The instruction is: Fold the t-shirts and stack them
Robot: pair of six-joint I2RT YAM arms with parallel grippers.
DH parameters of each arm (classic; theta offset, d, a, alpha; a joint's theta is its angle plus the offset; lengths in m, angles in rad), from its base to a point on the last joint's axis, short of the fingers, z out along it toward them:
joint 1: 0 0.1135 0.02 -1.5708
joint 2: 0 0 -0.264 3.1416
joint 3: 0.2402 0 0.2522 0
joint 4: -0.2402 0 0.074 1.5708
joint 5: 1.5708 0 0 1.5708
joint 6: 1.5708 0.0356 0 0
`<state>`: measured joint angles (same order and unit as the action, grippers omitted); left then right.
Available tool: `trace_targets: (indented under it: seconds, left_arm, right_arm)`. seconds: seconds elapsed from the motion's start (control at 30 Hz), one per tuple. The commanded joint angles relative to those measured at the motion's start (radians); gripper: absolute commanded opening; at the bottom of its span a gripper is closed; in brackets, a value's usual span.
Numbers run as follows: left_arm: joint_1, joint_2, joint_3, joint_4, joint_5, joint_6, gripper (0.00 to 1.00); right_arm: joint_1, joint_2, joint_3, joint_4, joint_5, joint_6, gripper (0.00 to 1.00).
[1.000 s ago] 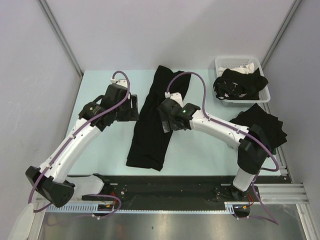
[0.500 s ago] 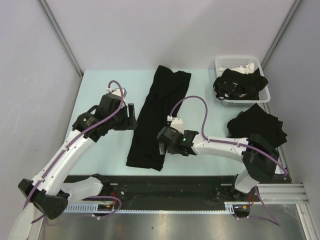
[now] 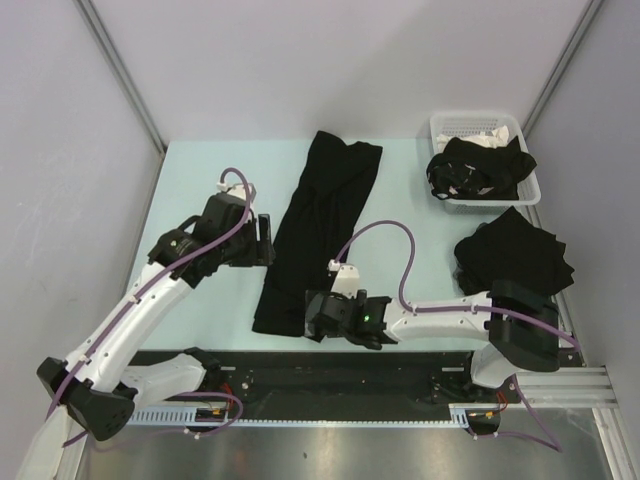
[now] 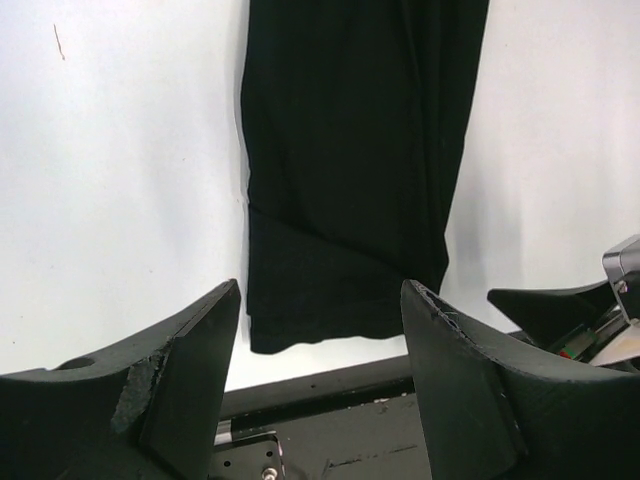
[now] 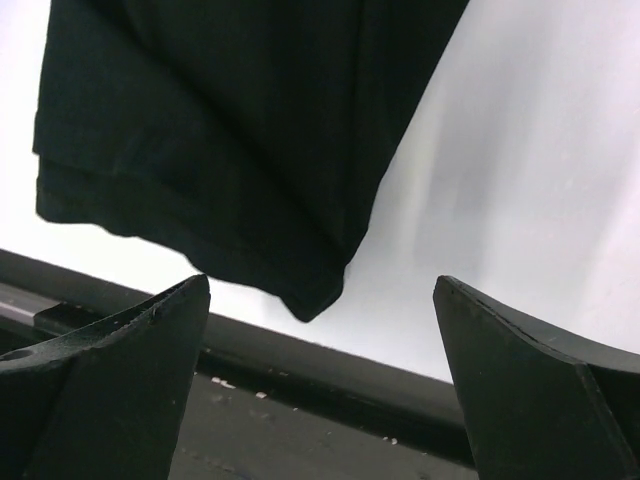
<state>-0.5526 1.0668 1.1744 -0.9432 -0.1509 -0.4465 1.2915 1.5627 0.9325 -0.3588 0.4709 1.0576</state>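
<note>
T-shirts (image 3: 318, 235), perhaps three black ones, one white basket (image 3: 466, 125)

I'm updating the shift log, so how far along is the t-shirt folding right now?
Done: what looks like a folded pile lies at the right edge of the table. In hand: one black shirt lies mid-table, folded into a long strip. The left fingers stand open beside it and the right fingers stand open at its near end, gripping nothing. Left: crosswise folds, stacking it, and more shirts in the basket.
</note>
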Motion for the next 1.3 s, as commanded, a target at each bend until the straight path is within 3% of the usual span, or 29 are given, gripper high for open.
trace_targets:
  seconds: [0.0,0.37,0.77,0.93,1.03,1.07,1.17,1.27]
  left_arm:
    - [-0.006,-0.010,-0.013,0.026,0.014,-0.018,0.71]
    - [-0.013,-0.028,-0.018,0.009,0.002,-0.012,0.71]
    - [-0.013,-0.033,-0.018,0.014,-0.004,-0.004,0.70]
    - [-0.013,-0.030,-0.010,0.015,-0.001,-0.003,0.71]
    - [-0.013,-0.025,-0.007,0.020,0.002,-0.003,0.71]
    - [-0.013,-0.025,-0.004,0.023,0.002,-0.004,0.71]
    - [-0.013,-0.022,-0.001,0.032,0.011,-0.006,0.70]
    - [-0.013,-0.016,0.002,0.043,0.020,-0.006,0.71]
  right_arm:
    - [0.043,0.003,-0.021,0.072,0.083,0.107,1.00]
    - [0.091,0.091,-0.021,0.152,0.058,0.137,0.98]
    - [0.092,0.154,-0.021,0.164,0.012,0.131,0.85]
    - [0.083,0.145,-0.021,0.153,0.000,0.120,0.69]
    - [0.071,0.131,-0.021,0.126,-0.005,0.113,0.49]
    - [0.068,0.120,-0.021,0.118,-0.005,0.108,0.34]
    - [0.049,0.094,-0.020,0.077,-0.011,0.090,0.09]
    - [0.028,0.071,-0.020,0.037,-0.015,0.071,0.00]
